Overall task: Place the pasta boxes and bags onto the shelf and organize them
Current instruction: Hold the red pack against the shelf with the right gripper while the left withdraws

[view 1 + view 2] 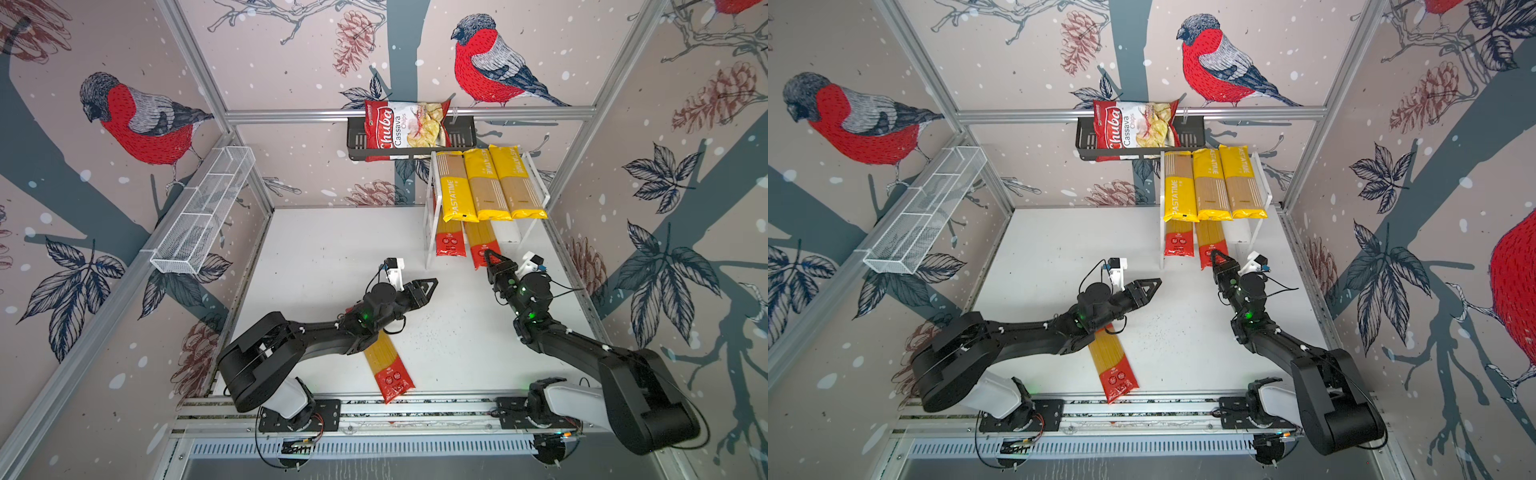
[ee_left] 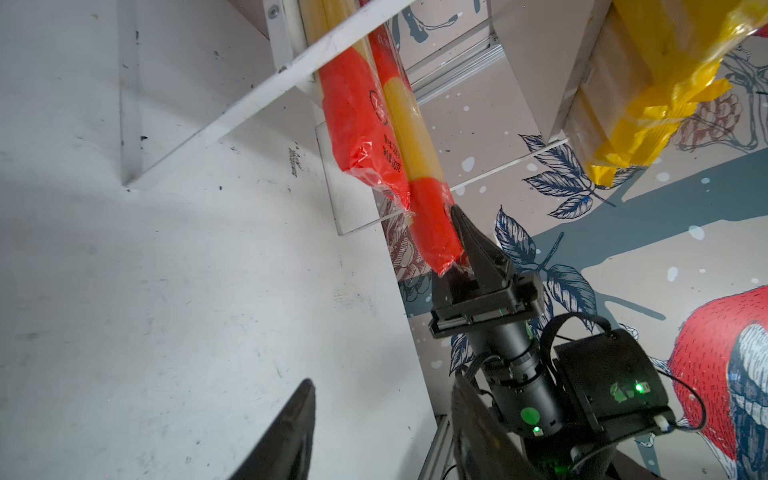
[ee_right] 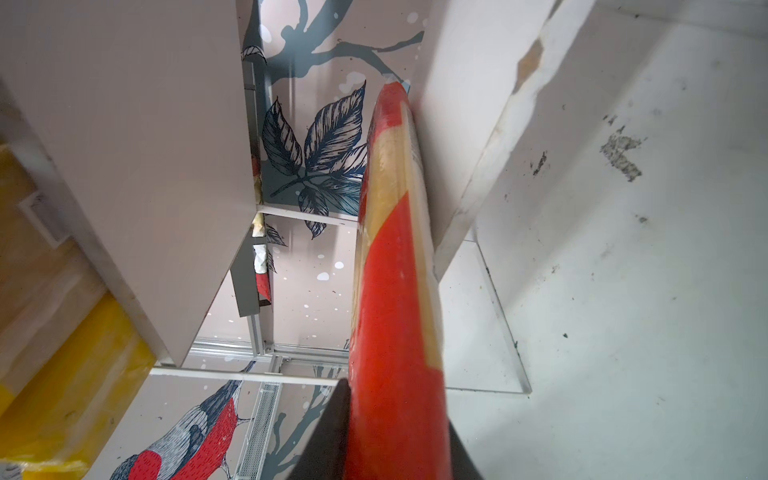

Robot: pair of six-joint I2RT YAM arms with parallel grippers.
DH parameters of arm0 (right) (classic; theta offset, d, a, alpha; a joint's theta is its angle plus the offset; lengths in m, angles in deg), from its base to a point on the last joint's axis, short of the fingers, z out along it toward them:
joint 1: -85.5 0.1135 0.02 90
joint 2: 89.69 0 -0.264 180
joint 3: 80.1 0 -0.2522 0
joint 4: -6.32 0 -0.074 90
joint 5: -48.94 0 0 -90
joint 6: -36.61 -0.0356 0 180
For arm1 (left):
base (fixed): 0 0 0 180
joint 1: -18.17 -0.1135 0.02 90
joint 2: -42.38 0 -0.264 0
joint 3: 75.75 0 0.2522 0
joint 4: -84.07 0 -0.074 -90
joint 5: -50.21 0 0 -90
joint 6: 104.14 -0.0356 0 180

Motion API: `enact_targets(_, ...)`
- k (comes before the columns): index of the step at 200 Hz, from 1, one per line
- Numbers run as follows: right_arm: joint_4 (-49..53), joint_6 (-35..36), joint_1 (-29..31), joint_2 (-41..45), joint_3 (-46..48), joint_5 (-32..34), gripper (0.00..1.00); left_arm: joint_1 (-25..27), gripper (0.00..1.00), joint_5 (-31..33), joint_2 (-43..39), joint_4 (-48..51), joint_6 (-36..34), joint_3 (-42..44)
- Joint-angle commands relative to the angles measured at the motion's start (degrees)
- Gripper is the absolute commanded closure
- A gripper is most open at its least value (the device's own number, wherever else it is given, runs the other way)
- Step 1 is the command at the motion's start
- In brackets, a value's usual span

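The white table (image 1: pixel 332 257) fills the floor of the cell. At its far right stands the shelf (image 1: pixel 427 232), two white boards on thin legs. Both arms reach in from the near rail, the left one low across the table, the right one toward the shelf front.

Three yellow packs (image 1: pixel 486 187) lie side by side on the top board, long ends toward the arms, touching each other. On the lower board the left red pack (image 1: pixel 450 241) lies lengthwise, its red end poking out at the front. Just beside it the middle red pack (image 1: pixel 482 245) lies slanted, far end under the top board, near end sticking out toward the right arm. The loose red pack (image 1: pixel 388 365) lies flat on the table near the front rail, its far end hidden under the left arm.

The right gripper (image 1: pixel 491 259) is closed narrowly on the near end of the middle red pack: in the right wrist view the pack runs between the fingers (image 3: pixel 332 424), both against its sides.

The left gripper (image 1: pixel 430 288) hangs over bare table, apart from every pack, its fingers (image 2: pixel 291 432) moderately spread with nothing between them.
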Motion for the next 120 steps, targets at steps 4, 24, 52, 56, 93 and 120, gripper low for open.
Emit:
enact_targets(4, -8.27, -0.91, 1.10, -3.47, -1.96, 0.65, 0.64, 0.19, 0.48, 2.85, -1.92, 2.06, -2.41, 1.90)
enact_targets(24, -8.58, -1.15, 0.97, -5.02, -1.82, -1.09, 0.51, 0.19, 0.48, 3.42, -3.02, 2.35, -2.28, 2.69)
enact_targets(52, -8.52, -1.23, -0.13, -3.09, 1.18, -3.17, 0.42, 0.19, 0.48, 3.81, -3.78, 4.71, -3.74, 2.29)
enact_targets(56, -8.06, -0.91, -0.35, -2.67, 1.49, -3.65, 0.41, 0.25, 0.48, 3.93, -3.76, 4.41, -3.60, 2.55)
enact_targets(93, -4.15, 1.80, -0.89, 0.86, 3.11, -6.16, 0.41, 0.21, 0.48, 3.74, -3.76, 4.43, -3.42, 3.28)
enact_targets(120, -2.30, 3.50, -1.03, 2.82, 2.31, -6.17, 0.46, 0.19, 0.48, 3.68, -3.74, 3.97, -2.92, 3.83)
